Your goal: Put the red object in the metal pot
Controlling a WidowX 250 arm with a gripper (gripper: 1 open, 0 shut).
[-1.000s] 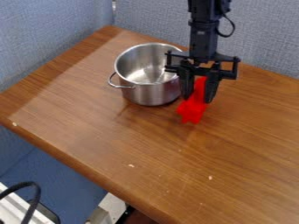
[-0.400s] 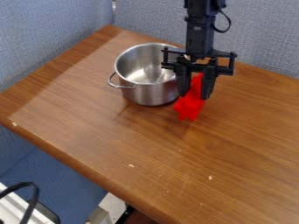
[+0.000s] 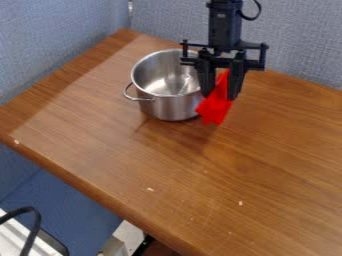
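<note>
A: Where's the block (image 3: 215, 103) against the pot (image 3: 166, 85)?

B: Just beside the pot's right rim — outside it, hanging from the tool (image 3: 226, 88), which is clenched on the block's upper end. The lower end looks clear of the surface (image 3: 120, 170), though from this angle I can't be certain.

A: So which way does the pot lie from the tool?

B: To the left in the picture, and a touch farther from the camera. The pot's mouth is open and empty, as far as I can see.

A: And the block's long axis?

B: Close to upright, tilted a little — top under the tool, bottom swung toward the pot-side front. It points down at the surface, not into the pot.

A: Then the move?

B: My guess: carry it left over the rim. Hanging on end, it should go in end-first, if it clears the rim.
</note>
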